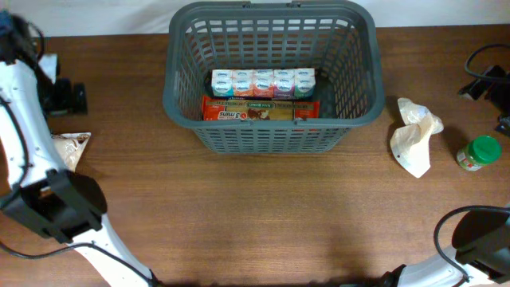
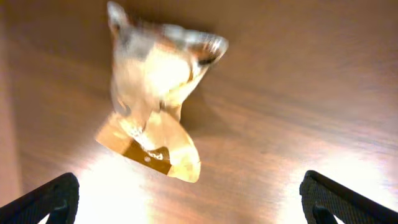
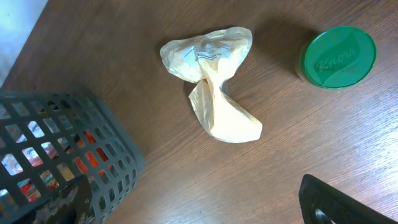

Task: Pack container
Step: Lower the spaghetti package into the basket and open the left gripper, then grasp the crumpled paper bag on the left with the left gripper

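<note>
The dark grey slotted basket (image 1: 271, 131) stands at the back middle of the table. It holds a row of small tissue packs (image 1: 263, 82) and an orange-red box (image 1: 259, 110). Its corner shows in the right wrist view (image 3: 56, 155). My left gripper (image 2: 189, 190) is open and empty, just short of a crumpled beige packet (image 2: 155, 87) that lies at the table's left (image 1: 72, 147). My right gripper (image 3: 193, 193) is open and empty, near a crumpled cream bag (image 3: 211, 81) that lies right of the basket (image 1: 414, 135).
A green-lidded jar (image 1: 480, 153) stands right of the cream bag, also seen in the right wrist view (image 3: 339, 57). Black cables and gear (image 1: 488, 80) lie at the far right edge. My left arm (image 1: 24, 135) runs along the left edge.
</note>
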`<state>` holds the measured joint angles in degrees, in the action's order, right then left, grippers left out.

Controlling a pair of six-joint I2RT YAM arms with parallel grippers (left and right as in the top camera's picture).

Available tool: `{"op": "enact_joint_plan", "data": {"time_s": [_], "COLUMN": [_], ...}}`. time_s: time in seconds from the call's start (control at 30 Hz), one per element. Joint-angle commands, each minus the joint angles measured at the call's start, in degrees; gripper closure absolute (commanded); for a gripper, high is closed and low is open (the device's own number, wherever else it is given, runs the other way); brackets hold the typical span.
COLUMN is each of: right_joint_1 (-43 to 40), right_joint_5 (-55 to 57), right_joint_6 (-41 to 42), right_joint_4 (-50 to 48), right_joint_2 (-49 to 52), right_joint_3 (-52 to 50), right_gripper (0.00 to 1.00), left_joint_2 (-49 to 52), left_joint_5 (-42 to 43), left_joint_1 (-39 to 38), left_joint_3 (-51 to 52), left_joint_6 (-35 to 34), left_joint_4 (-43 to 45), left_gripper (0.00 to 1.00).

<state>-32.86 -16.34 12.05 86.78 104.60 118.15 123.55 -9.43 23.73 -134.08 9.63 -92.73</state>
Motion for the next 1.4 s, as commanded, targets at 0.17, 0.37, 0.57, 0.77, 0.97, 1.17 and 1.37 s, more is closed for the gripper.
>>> {"op": "enact_joint_plan", "data": {"time_s": [0.17,0.37,0.57,0.77,0.97,1.17,1.37], "right_joint_1": [-0.17,-0.17,-0.17,-0.17,-0.17,-0.17,-0.17], "right_joint_5": [0.5,0.5,0.5,0.5,0.5,0.5,0.5], "right_joint_6": [0.48,0.48,0.48,0.48,0.48,0.48,0.48], "right_joint_4": [-0.04,-0.04,-0.04,-0.04,-0.04,-0.04,-0.04], "right_joint_2": [-1.57,-1.57,-1.57,-1.57,-1.57,-1.57,-1.57], "right_joint_3": [-0.2,-0.2,-0.2,-0.2,-0.2,-0.2,-0.2], "right_gripper": [0.01,0.01,0.01,0.01,0.01,0.01,0.01], "left_joint_2": [3.65,3.76,5.92,11.93,15.45,17.11,17.14], "left_joint_5": [2.99,2.56,2.95,4.17,4.11,6.93,9.25], "left_joint_1": [9.75,13.42,15.52,15.43,15.54,15.54,15.54], "left_joint_3": [16.37,20.65,22.58,23.47,23.47,23.47,23.47], "left_joint_6": [-0.79,-0.85,-1.03,-0.55,-0.35,-0.37,-1.44], "left_joint_4": [7.56,12.44,17.18,17.62,19.54,19.52,18.12], "left_gripper": [0.0,0.0,0.0,0.0,0.0,0.6,0.98]}}
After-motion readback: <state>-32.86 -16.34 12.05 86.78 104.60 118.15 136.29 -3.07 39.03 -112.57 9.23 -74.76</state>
